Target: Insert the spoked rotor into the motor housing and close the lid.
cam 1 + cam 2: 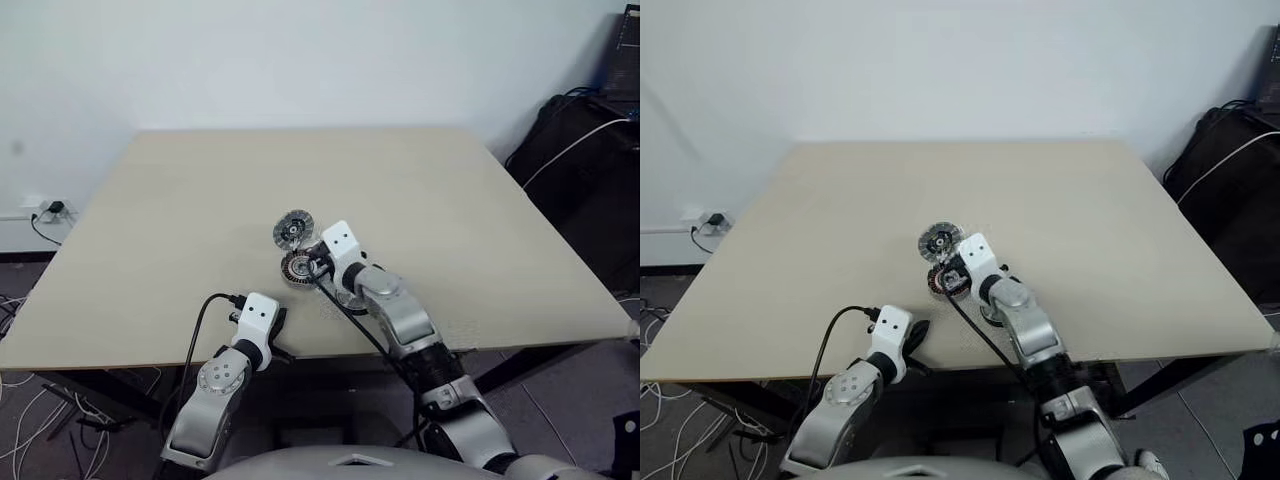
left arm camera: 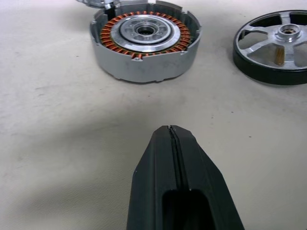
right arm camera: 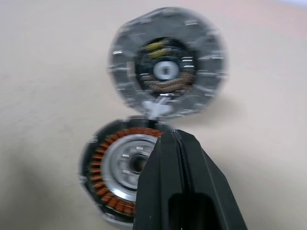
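The motor housing (image 2: 144, 40), a grey-rimmed disc with copper-orange windings, lies open on the table (image 1: 180, 220). Just beyond it, touching its far rim, lies the lid (image 3: 168, 62) with its ribbed rim and dark centre facing up. The spoked rotor (image 2: 278, 45), a dark ring with silvery spokes, rests flat to the right of the housing, apart from it and partly under my right arm. My right gripper (image 3: 175, 132) is shut and empty, hovering over the housing's right edge. Near the table's front edge, well short of the housing, my left gripper (image 2: 169, 128) is shut on nothing.
The beige table spreads wide beyond and beside the parts. A black cable (image 1: 200, 330) runs from my left wrist over the front edge. Dark bags and cables (image 1: 590, 150) sit off the table at the right; a wall socket (image 1: 50, 210) is at the left.
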